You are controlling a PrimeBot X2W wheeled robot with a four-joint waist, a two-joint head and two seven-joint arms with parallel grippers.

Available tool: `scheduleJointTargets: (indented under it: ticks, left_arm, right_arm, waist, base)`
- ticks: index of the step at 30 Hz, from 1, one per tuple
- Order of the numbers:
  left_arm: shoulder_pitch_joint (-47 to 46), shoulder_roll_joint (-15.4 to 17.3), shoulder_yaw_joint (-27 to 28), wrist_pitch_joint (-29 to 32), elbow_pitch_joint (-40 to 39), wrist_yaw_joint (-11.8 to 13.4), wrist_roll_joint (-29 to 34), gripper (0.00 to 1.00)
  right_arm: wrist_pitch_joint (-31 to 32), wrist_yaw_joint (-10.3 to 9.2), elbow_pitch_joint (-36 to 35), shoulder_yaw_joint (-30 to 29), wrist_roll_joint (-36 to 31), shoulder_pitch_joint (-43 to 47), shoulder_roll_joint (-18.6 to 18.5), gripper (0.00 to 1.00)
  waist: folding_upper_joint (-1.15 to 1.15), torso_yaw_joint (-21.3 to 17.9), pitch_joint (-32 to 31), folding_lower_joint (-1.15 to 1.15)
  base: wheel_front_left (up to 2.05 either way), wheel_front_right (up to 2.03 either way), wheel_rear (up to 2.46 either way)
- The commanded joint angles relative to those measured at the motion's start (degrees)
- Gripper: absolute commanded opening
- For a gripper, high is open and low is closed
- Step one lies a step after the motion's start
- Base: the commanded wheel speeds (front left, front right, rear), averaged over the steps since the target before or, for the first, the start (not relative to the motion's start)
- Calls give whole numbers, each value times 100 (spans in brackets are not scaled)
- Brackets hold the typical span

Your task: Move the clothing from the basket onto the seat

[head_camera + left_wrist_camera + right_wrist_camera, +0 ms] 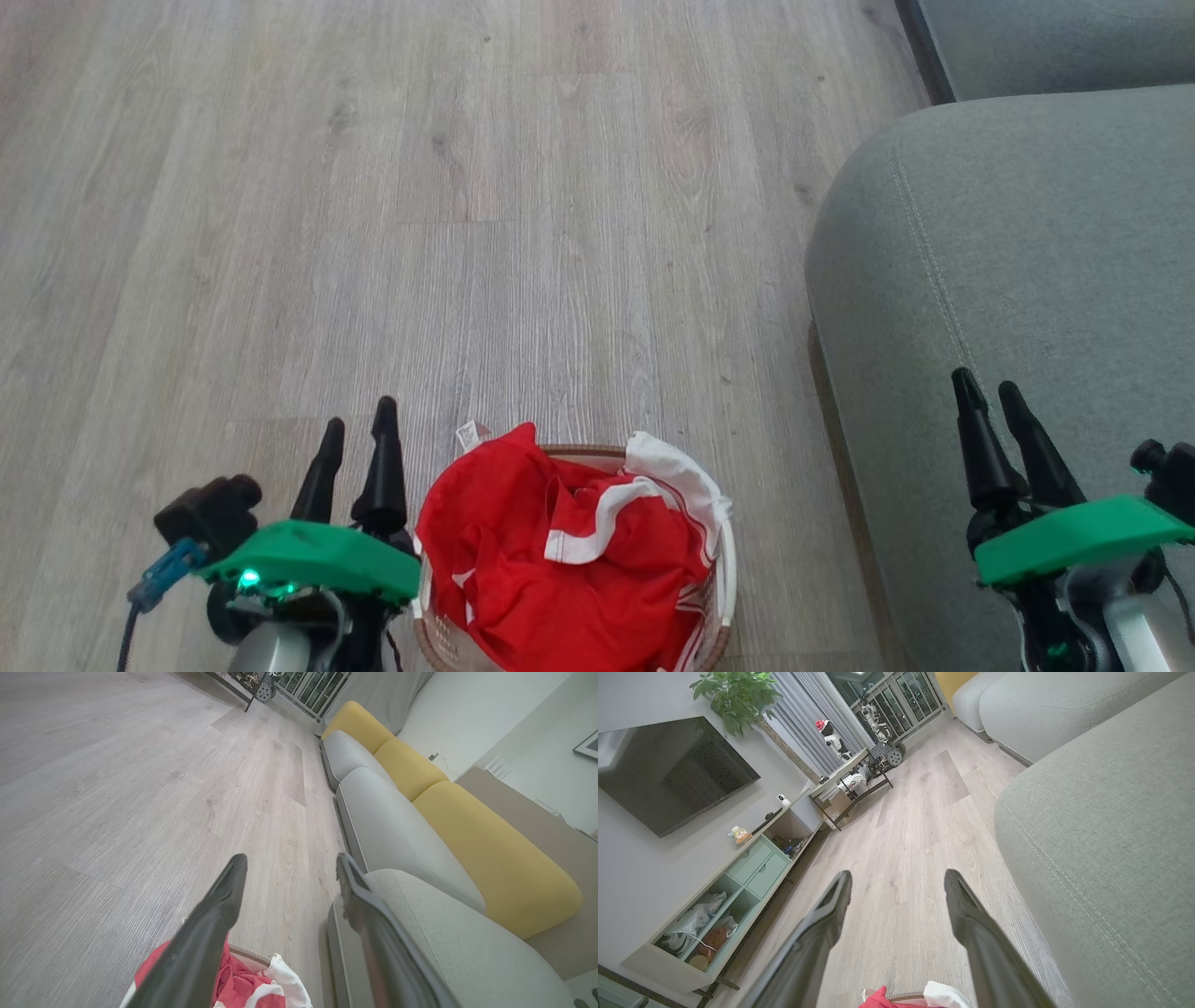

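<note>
**laundrywatcher:** so where's the clothing at right now?

**bot_here:** The clothing [560, 551] is all heaped in the basket [724, 560]. It's red stuff with a white band across the middle and a white bit flopped over the far rim. The heap sits just to the right of my left pincer [359, 415], right up beside its green wrist cover. It's well off to the left of my right pincer [986, 383]. So it's between the two, way closer to the left one.

**laundrywatcher:** and the pincers, got hold of anything?

**bot_here:** Nope, lol. Both are spread wide, just air between the fingers, tips pointing away from me. The left one hangs over the wood floor [373, 187] next to the basket. The seat [1027, 261], that big grey cushion, is just beside my right pincer and stretches ahead and off to its right. The stitched seam runs up past the fingertips. A strip of floor separates the seat from the basket. From my left wrist view I can also see yellow back cushions [490, 858] lined up behind the grey ones, off to the right of the fingers.
</note>
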Motion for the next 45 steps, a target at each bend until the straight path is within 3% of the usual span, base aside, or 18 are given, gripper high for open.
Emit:
scheduleJointTargets:
  ticks: [1, 45]
  left_arm:
    - [-313, 69, 71, -84, -262, 40, 201, 100]
    - [-356, 96, -484, -805, -955, 606, 3122, 100]
  right_arm:
    - [-90, -1, -260, 90, -173, -307, -181, 100]
    - [-816, -1, -581, 507, -2516, -367, -617, 100]
  waist:
    - [0, 1, -5, 0]
    - [0, -47, 14, 0]
  base:
    - [0, 0, 0]
    - [0, 0, 0]
